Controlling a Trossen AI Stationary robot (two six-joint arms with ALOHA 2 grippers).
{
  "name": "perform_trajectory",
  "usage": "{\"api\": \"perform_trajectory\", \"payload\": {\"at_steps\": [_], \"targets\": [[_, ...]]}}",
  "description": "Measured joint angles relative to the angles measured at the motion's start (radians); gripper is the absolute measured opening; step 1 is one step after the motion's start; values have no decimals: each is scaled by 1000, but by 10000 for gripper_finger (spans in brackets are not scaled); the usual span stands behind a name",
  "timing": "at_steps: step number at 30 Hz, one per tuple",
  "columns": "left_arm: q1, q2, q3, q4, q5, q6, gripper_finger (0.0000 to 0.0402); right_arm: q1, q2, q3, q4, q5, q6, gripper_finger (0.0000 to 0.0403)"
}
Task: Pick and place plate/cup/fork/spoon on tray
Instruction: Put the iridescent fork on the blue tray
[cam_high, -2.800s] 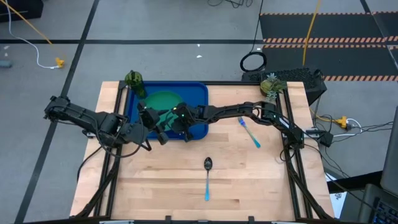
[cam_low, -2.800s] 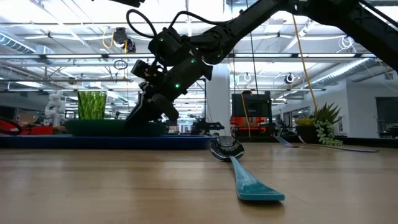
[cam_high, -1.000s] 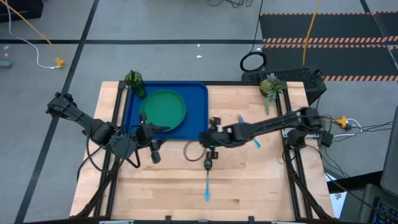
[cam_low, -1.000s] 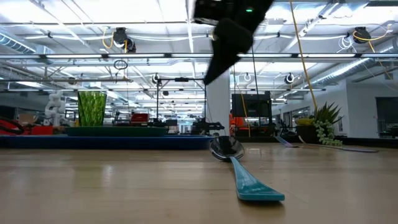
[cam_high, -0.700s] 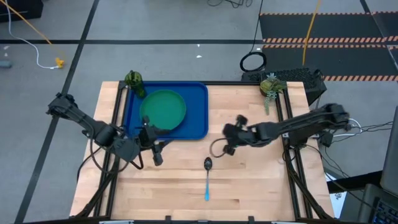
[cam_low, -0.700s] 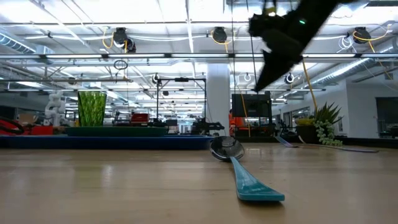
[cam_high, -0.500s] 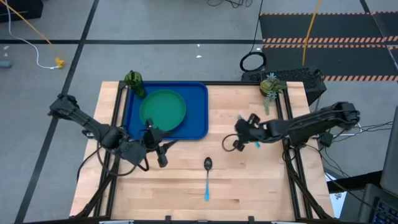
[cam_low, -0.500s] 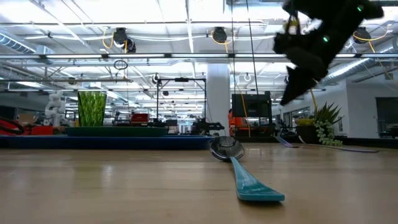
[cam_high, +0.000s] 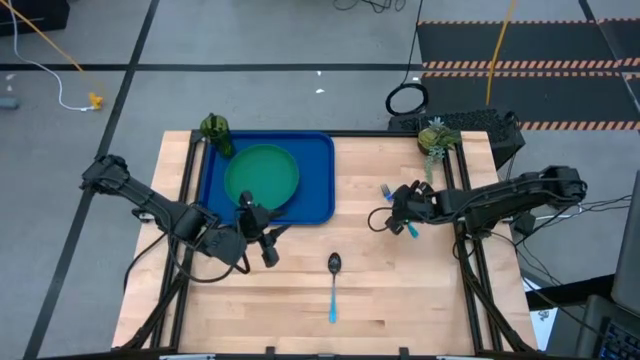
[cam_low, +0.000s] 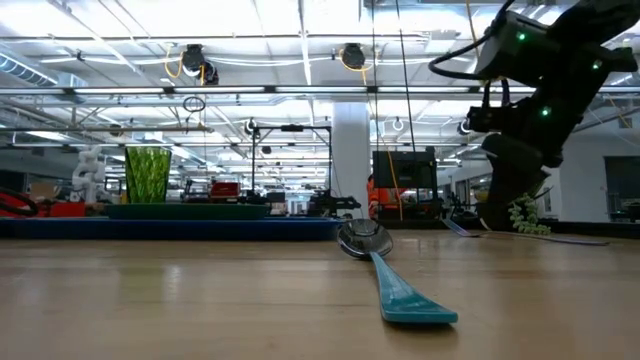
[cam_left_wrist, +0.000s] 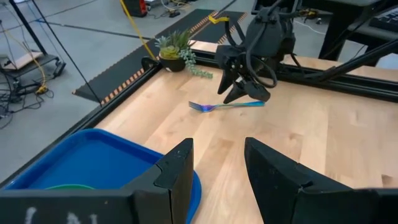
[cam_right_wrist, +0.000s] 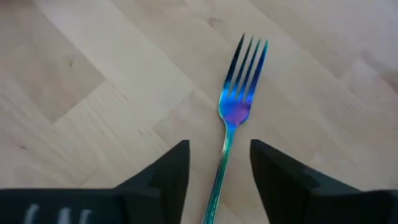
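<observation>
Since the earlier frames the right gripper (cam_high: 397, 214) has left the tray (cam_high: 318, 170) and crossed the table to the fork (cam_high: 398, 213), while the left gripper (cam_high: 268, 246) has drawn back off the tray toward the near side.

From above, the plate (cam_high: 262, 174) lies on the tray and the cup (cam_high: 215, 128) stands at the tray's far left corner. The fork lies on bare wood right of the tray, largely under the right gripper. The spoon (cam_high: 333, 283) lies near the table's middle, bowl toward the far side, well apart from both grippers.

At table height, the spoon (cam_low: 385, 272) lies closest, handle toward the camera. The right gripper (cam_low: 506, 212) hangs low on the right, tips close to the wood; its fingers cannot be read here. The cup (cam_low: 147, 169) rises over the tray's (cam_low: 150, 227) rim.

Past the left gripper's (cam_left_wrist: 217, 171) spread, empty fingers, the right gripper (cam_left_wrist: 245, 93) stands directly over the fork (cam_left_wrist: 214, 106).

The right gripper (cam_right_wrist: 219, 168) is open, its handle end running between the fingers, fork (cam_right_wrist: 236, 106) tines pointing away, nothing held yet.

Risks, as I judge them: the fork is thin and flat, so closing too high would miss it, and the handle sits nearer one finger, so an off-centre pinch could spin or flick it. Pressing too low could jam the tips on the wood. The left gripper waits close to the tray's near edge, so a return there could crowd the two arms.
</observation>
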Motion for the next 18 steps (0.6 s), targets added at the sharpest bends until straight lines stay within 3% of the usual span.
{"api": "perform_trajectory", "payload": {"at_steps": [6,18], "targets": [[0,0,0,2,0,0,147,-20,15,0,6,8,7,199],[3,0,0,-1,0,28,147,-25,178,0,82,8,-29,201]]}}
